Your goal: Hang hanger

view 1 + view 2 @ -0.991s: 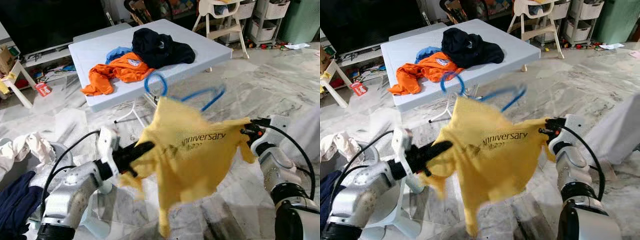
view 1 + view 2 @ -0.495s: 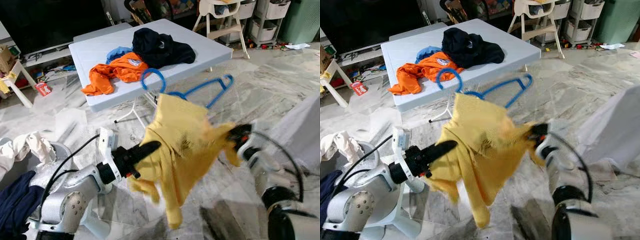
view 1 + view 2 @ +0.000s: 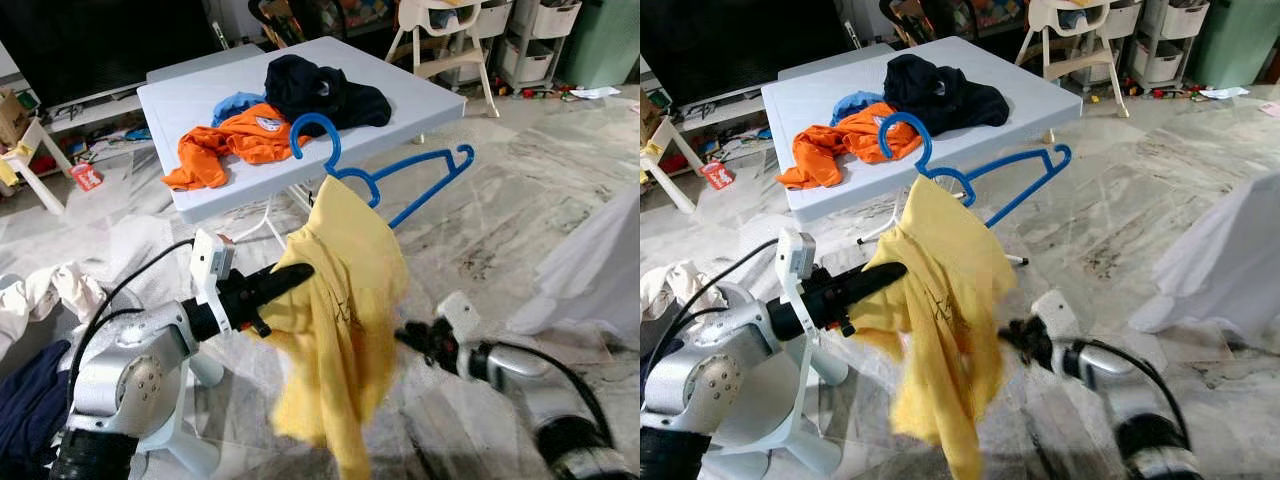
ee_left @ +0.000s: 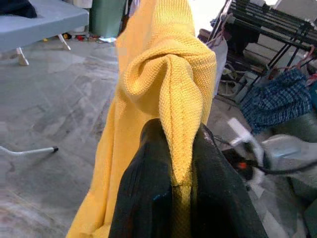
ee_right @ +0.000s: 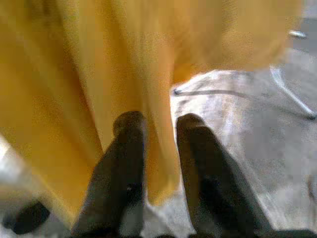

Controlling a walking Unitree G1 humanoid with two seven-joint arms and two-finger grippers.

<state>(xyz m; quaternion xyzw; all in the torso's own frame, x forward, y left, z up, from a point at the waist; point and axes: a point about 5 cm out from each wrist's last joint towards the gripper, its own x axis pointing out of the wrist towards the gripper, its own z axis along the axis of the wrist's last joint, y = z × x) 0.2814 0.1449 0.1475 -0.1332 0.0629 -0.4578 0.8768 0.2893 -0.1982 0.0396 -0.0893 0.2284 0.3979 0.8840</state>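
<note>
Left tool (image 3: 290, 274) pinches a fold of limp yellow shirt (image 3: 345, 300) on the stiff blue hanger (image 3: 400, 190); right tool (image 5: 157, 134) open at its hem; grip hanger's neck.

Room evenly lit, daylight-bright; marble floor (image 3: 520, 190) shows soft sheen toward 2 o'clock, no hard glare. Shadows faint, diffuse under the white table (image 3: 420, 95). Head views sharp at centre; right gripper (image 3: 412, 337) smeared by motion blur. Right wrist view blurred throughout, yellow shirt (image 5: 74, 74) soft. Left wrist view crisp on the knit, background slightly overexposed at 12 o'clock.
</note>
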